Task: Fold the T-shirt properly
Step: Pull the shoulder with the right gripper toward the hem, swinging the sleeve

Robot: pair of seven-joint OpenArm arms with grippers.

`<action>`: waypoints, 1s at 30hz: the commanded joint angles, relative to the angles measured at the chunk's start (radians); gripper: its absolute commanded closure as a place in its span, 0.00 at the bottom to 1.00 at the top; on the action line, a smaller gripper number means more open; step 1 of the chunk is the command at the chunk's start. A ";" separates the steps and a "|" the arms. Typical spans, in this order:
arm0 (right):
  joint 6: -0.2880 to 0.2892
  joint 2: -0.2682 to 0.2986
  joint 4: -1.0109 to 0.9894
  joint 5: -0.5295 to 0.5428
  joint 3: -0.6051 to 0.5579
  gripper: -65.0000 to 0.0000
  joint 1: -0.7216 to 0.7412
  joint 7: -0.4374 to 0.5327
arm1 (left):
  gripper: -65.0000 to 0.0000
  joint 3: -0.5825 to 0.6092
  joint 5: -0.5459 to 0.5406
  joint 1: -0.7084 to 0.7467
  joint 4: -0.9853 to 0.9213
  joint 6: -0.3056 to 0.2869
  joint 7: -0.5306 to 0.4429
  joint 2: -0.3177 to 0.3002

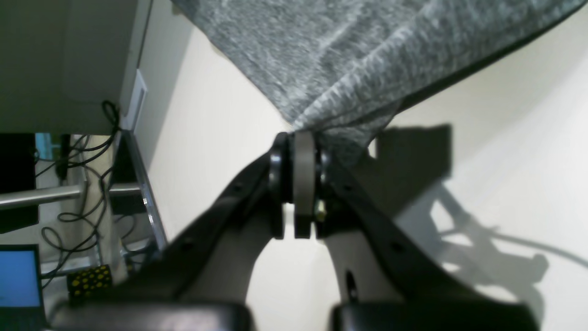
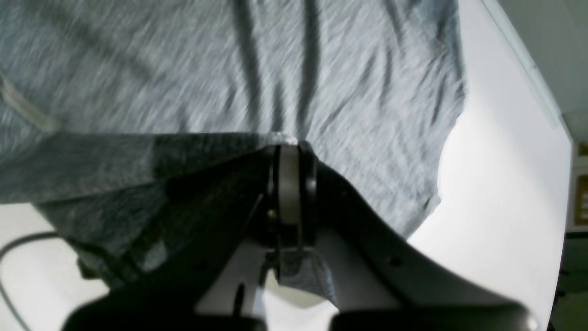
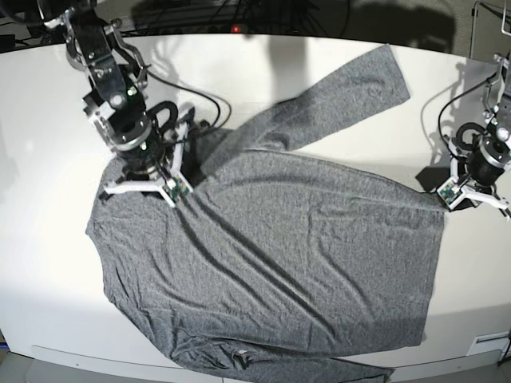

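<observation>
— Shirt (image 3: 271,263) first: where does it lie?

— Spread wide over the white table (image 3: 263,72), heather-grey and rumpled, with long creases running slantwise across the body. One sleeve (image 3: 335,100) reaches up toward the far edge; the other sleeve lies at the near edge, where a small white tag (image 3: 242,356) shows.

— And the left gripper (image 1: 298,138)?

— Closed tight on a corner of the shirt. In the left wrist view the jaws stand pressed together with a pinch of grey cloth caught at the tips, and the fabric fans out above them. In the base view it sits at the shirt's right-hand corner (image 3: 444,194).

— The right gripper (image 2: 288,151)?

— Also clamped. Its wrist view shows the jaws together on a folded edge of the shirt, with a scrap of cloth hanging below the pads and a darker fold lying off to one side. From the base view it sits on the shirt's upper corner beside the sleeve (image 3: 164,179).

— What of the table itself?

— Smooth, matt white, with a rounded far edge. Hard shadows of both arms fall on it, and a black cable (image 3: 204,100) loops across it near the right arm.

— The room?

— Mostly dark beyond the far edge. The left wrist view catches tangled black cables (image 1: 87,156), a metal bar (image 1: 46,195), a blue lit screen (image 1: 18,276) and a black object with yellow dots (image 1: 89,278).
</observation>
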 commanded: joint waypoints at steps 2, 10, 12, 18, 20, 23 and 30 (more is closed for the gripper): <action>-0.012 0.010 0.016 0.035 0.005 1.00 0.041 0.013 | 1.00 -0.008 -0.007 -0.013 0.011 0.018 -0.001 -0.018; -0.013 0.010 0.016 0.053 0.010 1.00 0.095 0.000 | 1.00 -0.008 -0.006 -0.014 0.007 0.018 0.003 -0.023; -0.019 -0.003 0.016 0.053 0.031 1.00 0.109 -0.001 | 1.00 -0.008 -0.006 -0.014 0.007 0.018 0.014 -0.023; -0.019 -0.055 0.013 0.138 0.163 1.00 0.134 -0.001 | 1.00 -0.008 -0.004 -0.014 0.007 0.018 0.042 -0.023; -0.019 -0.055 0.013 0.161 0.197 1.00 0.134 0.000 | 1.00 -0.008 -0.004 -0.014 0.002 0.018 0.032 -0.023; -0.019 -0.055 0.004 0.160 0.218 1.00 0.134 -0.001 | 1.00 -0.008 -0.004 -0.042 -0.046 0.018 -0.016 -0.019; -0.019 -0.055 -0.114 0.160 0.219 1.00 0.160 0.016 | 1.00 -0.008 -0.066 -0.147 -0.179 0.017 -0.027 -0.017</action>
